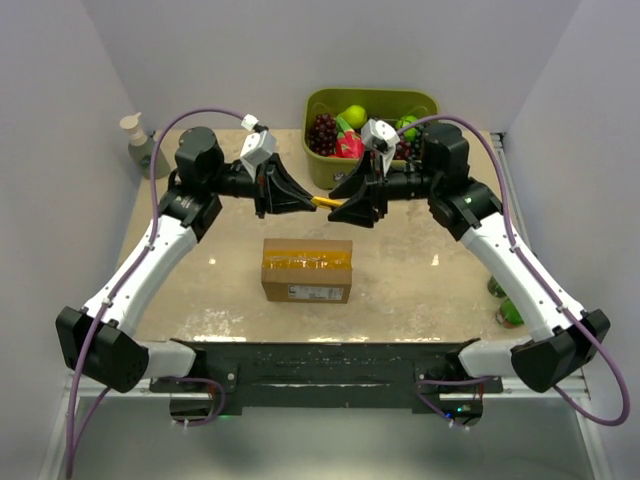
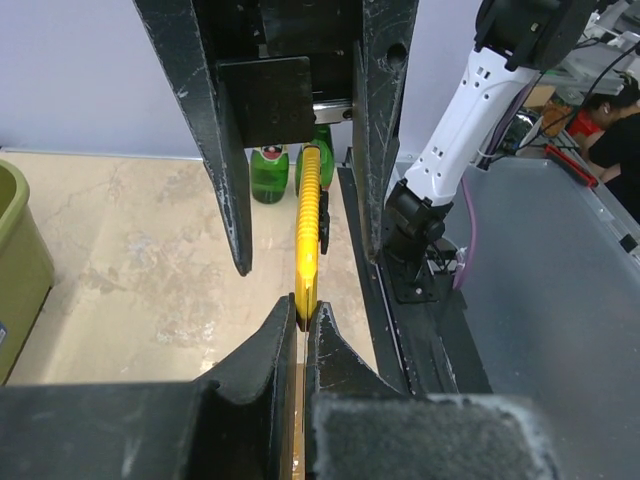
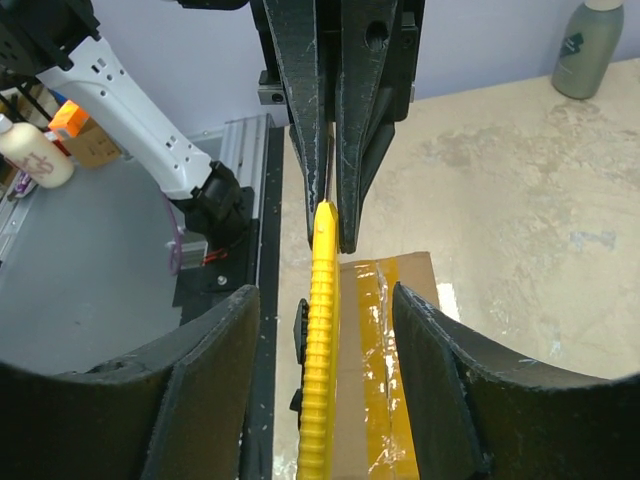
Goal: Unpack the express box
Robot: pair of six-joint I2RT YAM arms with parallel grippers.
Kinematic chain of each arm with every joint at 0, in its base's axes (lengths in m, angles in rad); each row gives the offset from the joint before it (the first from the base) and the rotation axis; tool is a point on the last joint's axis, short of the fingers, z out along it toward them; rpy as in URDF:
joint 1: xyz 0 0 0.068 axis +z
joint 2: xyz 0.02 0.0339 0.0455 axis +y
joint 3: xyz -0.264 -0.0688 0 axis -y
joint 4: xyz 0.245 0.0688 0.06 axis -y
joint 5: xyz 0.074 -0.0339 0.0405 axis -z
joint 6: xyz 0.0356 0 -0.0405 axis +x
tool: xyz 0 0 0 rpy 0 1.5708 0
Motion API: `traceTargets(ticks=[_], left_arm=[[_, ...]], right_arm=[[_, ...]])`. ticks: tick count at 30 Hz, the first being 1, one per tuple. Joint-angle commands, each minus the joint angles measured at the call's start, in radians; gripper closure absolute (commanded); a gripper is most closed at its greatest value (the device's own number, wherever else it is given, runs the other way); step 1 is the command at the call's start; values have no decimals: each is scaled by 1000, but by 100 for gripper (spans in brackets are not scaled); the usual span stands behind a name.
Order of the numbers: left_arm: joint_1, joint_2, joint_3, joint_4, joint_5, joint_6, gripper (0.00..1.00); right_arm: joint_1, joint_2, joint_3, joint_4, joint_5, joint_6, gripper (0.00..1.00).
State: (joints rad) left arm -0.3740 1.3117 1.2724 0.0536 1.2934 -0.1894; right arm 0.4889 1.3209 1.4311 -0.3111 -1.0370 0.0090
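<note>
The express box (image 1: 307,270) is a small brown carton with yellow tape along its closed top seam and a white label on its near side. It sits mid-table and also shows in the right wrist view (image 3: 385,340). A yellow utility knife (image 1: 325,202) hangs in the air above and behind the box. My left gripper (image 1: 312,200) is shut on one end of the knife (image 2: 310,230), as the left wrist view (image 2: 302,312) shows. My right gripper (image 1: 340,208) is open, and its fingers (image 3: 215,340) straddle the knife's ribbed handle (image 3: 322,350) without touching it.
A green bin (image 1: 322,172) of plastic fruit stands at the back centre. A soap bottle (image 1: 137,140) is at the back left. Green bottles (image 1: 505,305) lie at the table's right edge. The table's near edge has a black rail.
</note>
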Motion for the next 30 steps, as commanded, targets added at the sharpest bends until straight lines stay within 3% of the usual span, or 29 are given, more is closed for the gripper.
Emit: traceTargets(ticks=[1, 12, 21, 23, 24, 25, 26, 27, 29, 30], left_arm=[[6, 3, 39, 32, 20, -35, 100], [6, 8, 36, 69, 26, -64, 100], [6, 15, 30, 92, 29, -81, 100], [7, 17, 27, 95, 29, -82, 100], [7, 17, 24, 100, 27, -82, 100], [6, 18, 22, 100, 23, -84, 100], [6, 18, 19, 100, 14, -82, 100], [7, 17, 12, 92, -23, -79, 97], [21, 6, -4, 74, -57, -35, 44], [30, -6, -17, 13, -121, -6, 9]], right_arm=[[2, -31, -6, 52, 18, 17, 43], [10, -11, -11, 52, -8, 22, 52], [10, -5, -20, 67, -3, 32, 71], [8, 0, -18, 79, -6, 46, 77], [8, 3, -15, 84, -15, 52, 92], [10, 8, -5, 78, -24, 51, 100], [8, 14, 0, 69, -23, 45, 100], [8, 15, 6, 44, -23, 27, 100], [8, 34, 49, -31, -5, -39, 100], [10, 41, 69, -133, 0, -129, 100]])
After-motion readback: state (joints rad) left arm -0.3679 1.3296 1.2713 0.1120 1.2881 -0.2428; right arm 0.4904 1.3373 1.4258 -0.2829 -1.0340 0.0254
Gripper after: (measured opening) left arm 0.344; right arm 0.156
